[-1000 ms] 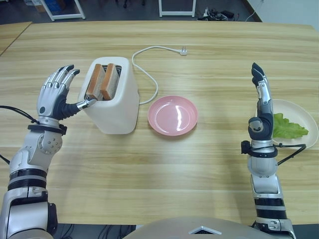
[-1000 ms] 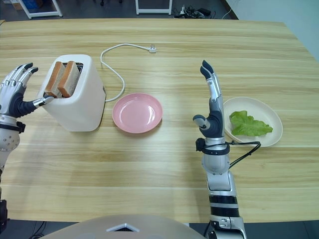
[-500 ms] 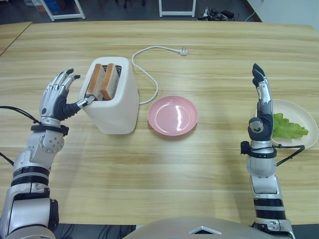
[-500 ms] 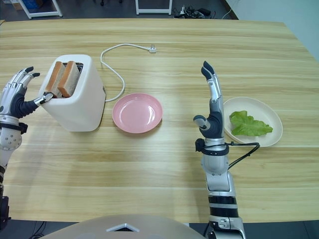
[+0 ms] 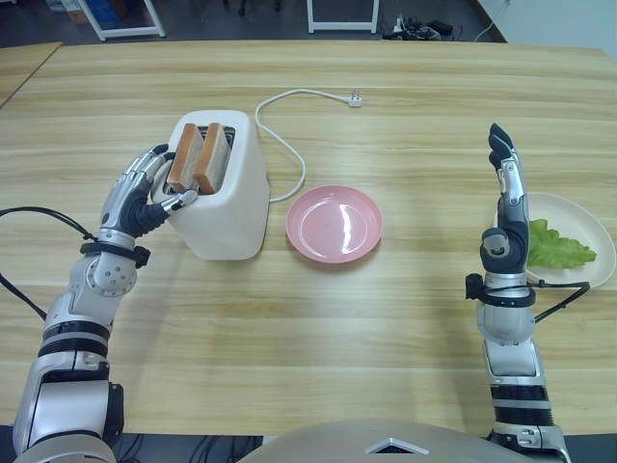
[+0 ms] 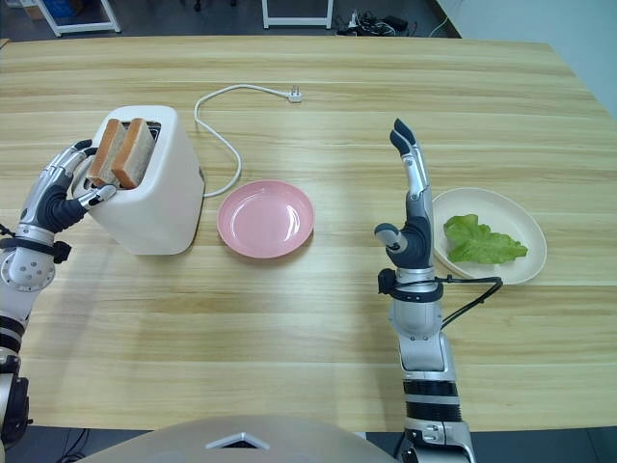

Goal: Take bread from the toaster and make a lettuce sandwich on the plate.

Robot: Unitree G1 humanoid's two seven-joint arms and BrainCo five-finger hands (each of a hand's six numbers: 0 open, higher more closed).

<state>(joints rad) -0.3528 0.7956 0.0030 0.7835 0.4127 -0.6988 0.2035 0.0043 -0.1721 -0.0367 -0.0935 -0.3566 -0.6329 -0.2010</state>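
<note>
Light: bright and even, coming from above.
Glare: white shine on the pink plate.
Shadows: soft and small, under the toaster.

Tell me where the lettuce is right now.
The lettuce lies on the cream plate at the right side of the table, just right of the raised right hand and far from the pink plate.

Toaster at left, plate in the middle, lettuce at right.
On the table, two bread slices stood side by side in the toaster's slots, and the left hand was against the toaster's left side, by the outer slice. The plate lay just right of the toaster. The cord ran between them, back to a plug farther behind. The lettuce lay in a dish near the right edge, with the right hand upright just left of it.
</note>
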